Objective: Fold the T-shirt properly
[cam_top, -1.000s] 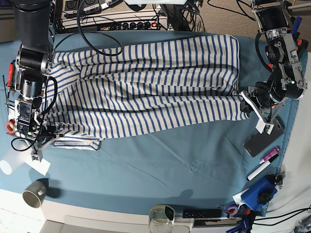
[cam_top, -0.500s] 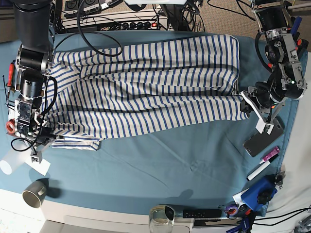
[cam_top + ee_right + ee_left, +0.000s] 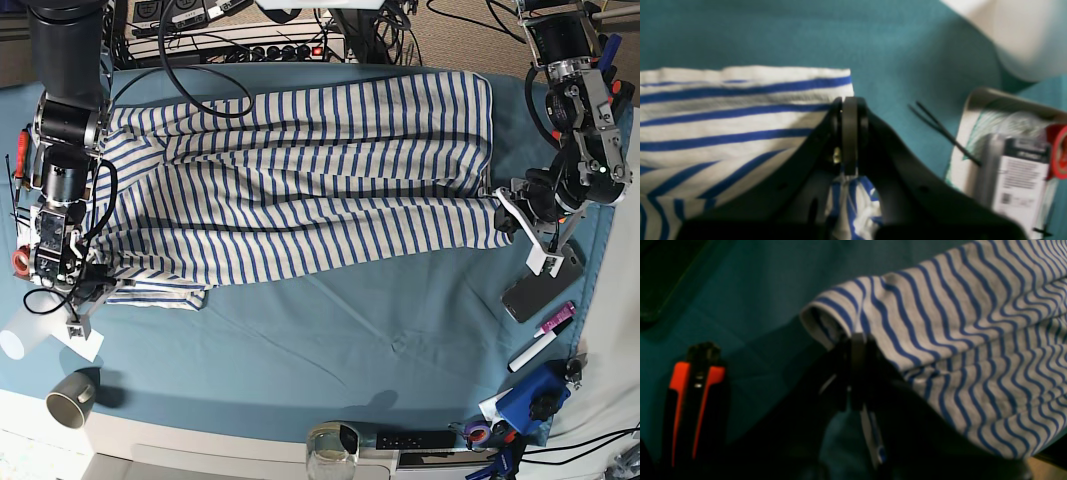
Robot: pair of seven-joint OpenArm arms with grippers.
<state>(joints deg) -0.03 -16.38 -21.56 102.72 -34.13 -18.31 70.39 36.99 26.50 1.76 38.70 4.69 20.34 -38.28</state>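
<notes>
The T-shirt (image 3: 300, 180), white with thin blue stripes, lies spread lengthwise across the teal tablecloth (image 3: 330, 330). My left gripper (image 3: 503, 213) is at the shirt's right end. In the left wrist view its jaws (image 3: 855, 343) are shut on the rolled edge of the striped T-shirt (image 3: 957, 340), lifting it slightly. My right gripper (image 3: 92, 288) is at the shirt's lower left corner. The right wrist view shows that gripper (image 3: 849, 106) shut on the corner of the T-shirt (image 3: 740, 110), with cloth pinched between the jaws.
A phone (image 3: 540, 287) and markers (image 3: 543, 338) lie right of the shirt, with blue clutter (image 3: 530, 395) at the front right. A cup (image 3: 70, 400) lies on its side front left. Red-handled tools (image 3: 20, 152) and a labelled box (image 3: 1013, 160) lie at the left edge. Cables (image 3: 250, 35) run along the back.
My right gripper has closed its jaws on the shirt's lower left corner and shifted slightly. The left gripper and the shirt's right end have not moved.
</notes>
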